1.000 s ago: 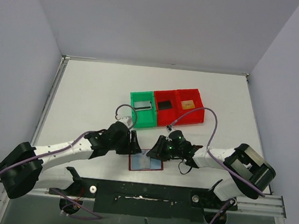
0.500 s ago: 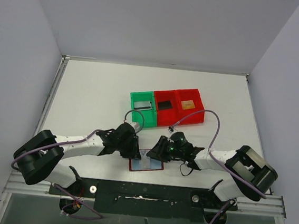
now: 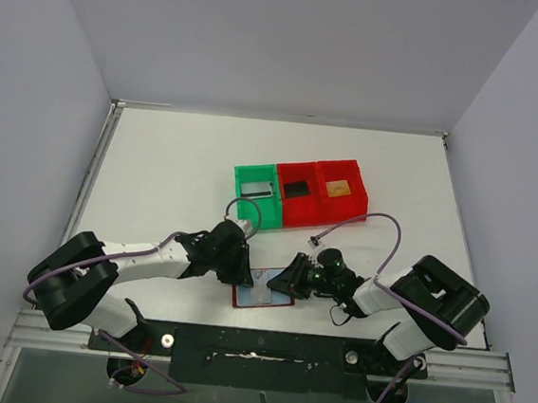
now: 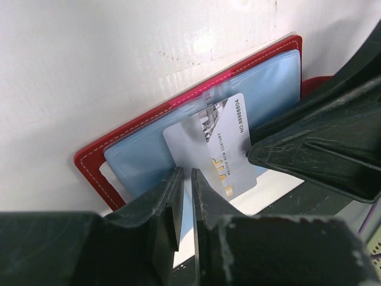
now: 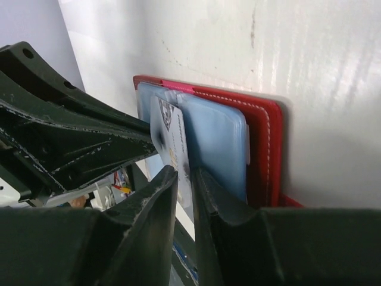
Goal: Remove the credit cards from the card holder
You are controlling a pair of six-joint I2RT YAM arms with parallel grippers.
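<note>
Pale lilac walls (image 3: pixel 294 42) close in a white table (image 3: pixel 157 172), with a row of bins (image 3: pixel 298 214) in the middle. The card holder (image 3: pixel 264 298) lies open and flat at the near edge, its long side running left to right. Both arms crowd over it, so from above little of it shows and the card can only just be made out.

The wrist views show a silver card (image 4: pixel 214 143) part-way out of the pale blue pocket, long axis pointing into it. The right gripper (image 5: pixel 186 185) is pinched on the card's edge, which runs into its narrow slit. The left gripper (image 4: pixel 186 185) has its fingers almost together at the card's corner. Whether it holds the card I cannot tell.
</note>
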